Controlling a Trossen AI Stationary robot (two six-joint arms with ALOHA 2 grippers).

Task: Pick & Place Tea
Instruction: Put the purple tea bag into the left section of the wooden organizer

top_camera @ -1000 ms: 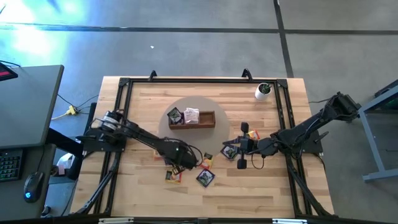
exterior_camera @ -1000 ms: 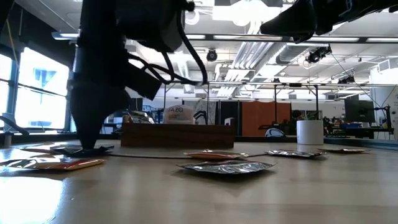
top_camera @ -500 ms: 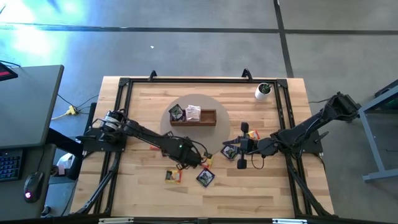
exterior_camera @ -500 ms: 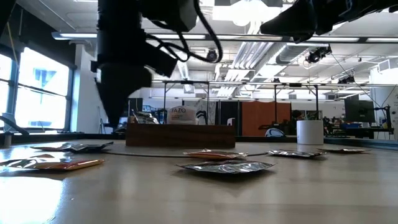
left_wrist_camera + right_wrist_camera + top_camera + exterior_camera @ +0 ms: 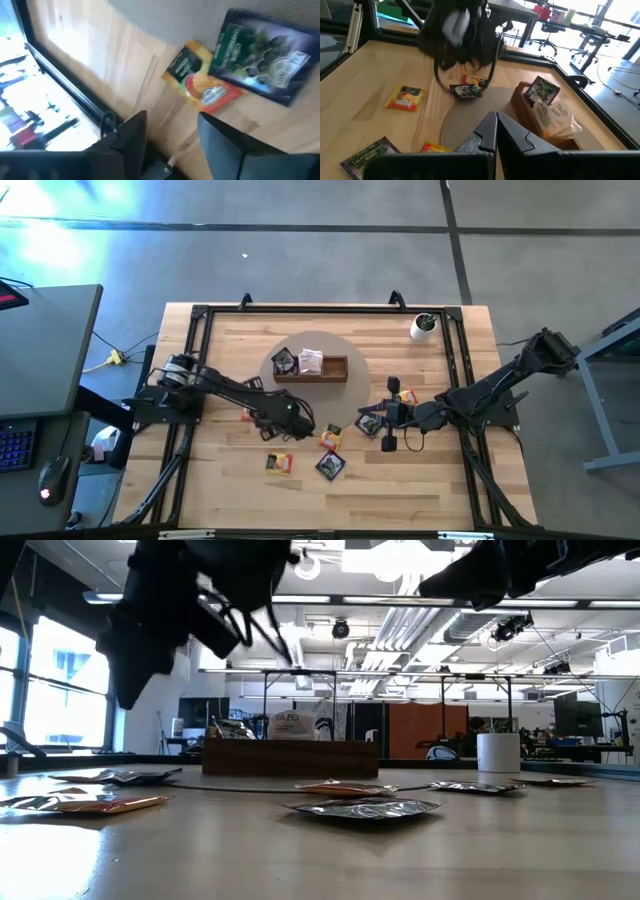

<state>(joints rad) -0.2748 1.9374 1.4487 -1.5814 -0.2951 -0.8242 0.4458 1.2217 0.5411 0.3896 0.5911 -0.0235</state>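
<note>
Tea sachets lie scattered on the wooden table: an orange one (image 5: 330,438), a black one (image 5: 330,465), a yellow-orange one (image 5: 278,463). A black sachet (image 5: 260,55) and a yellow-orange one (image 5: 200,82) lie flat below my left gripper (image 5: 172,145), which hangs open above them with nothing between its fingers (image 5: 125,685). A black sachet (image 5: 283,363) and a white one (image 5: 308,363) stand in the brown tray (image 5: 337,377). My right gripper (image 5: 495,132) hovers shut at mid-right (image 5: 388,430), beside another black sachet (image 5: 368,423).
A white cup (image 5: 424,326) stands at the far right corner. The tray sits on a round grey mat (image 5: 315,345). A black frame (image 5: 200,315) runs along the table's edges. More sachets lie flat in front of the tray (image 5: 365,807).
My left gripper has lifted off the table, where its tip stood on a flat sachet, and has tipped to a slant. It has drawn a little toward the table's left edge. The sachet stays flat on the table, and the orange sachet beside the arm is now uncovered.
</note>
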